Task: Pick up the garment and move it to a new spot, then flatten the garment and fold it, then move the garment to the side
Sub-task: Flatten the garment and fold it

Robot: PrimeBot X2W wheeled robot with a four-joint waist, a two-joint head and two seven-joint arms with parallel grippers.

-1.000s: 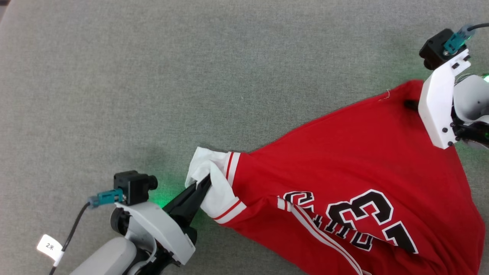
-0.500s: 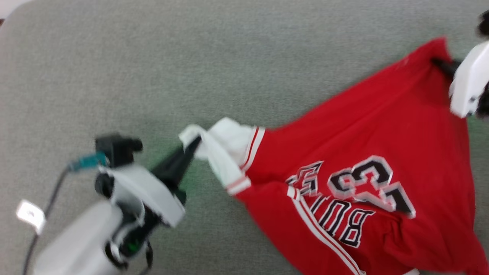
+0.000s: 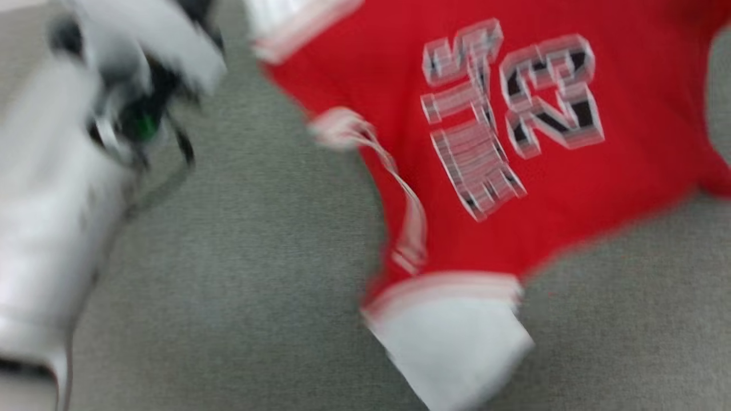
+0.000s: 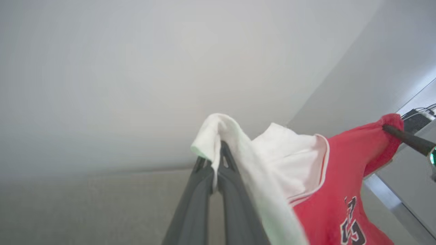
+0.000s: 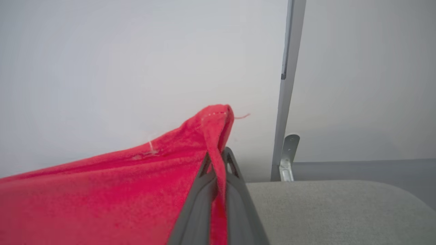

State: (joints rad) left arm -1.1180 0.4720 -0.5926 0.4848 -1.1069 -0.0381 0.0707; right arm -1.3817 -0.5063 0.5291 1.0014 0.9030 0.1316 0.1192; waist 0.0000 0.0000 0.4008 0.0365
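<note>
The garment (image 3: 514,188) is a red jersey with white sleeves and black lettering, blurred in the head view and stretched across its upper right. One white sleeve (image 3: 457,348) hangs at the bottom. My left gripper (image 4: 216,154) is shut on the other white sleeve (image 4: 289,163), with cloth draped over its tips. My right gripper (image 5: 218,154) is shut on a red hem corner (image 5: 214,122). In the left wrist view, the right arm's dark fingers (image 4: 407,139) pinch that red corner at the far right.
A grey fabric surface (image 3: 240,274) lies under the garment. My pale left forearm (image 3: 51,188) takes up the head view's left side. A metal post with a bracket (image 5: 286,102) stands against the pale wall behind the surface's far edge (image 5: 340,190).
Both arms have risen with the garment, which has come up off the surface and spread between them. The head camera has hardly moved, but the arms and garment have shifted and blurred in its picture.
</note>
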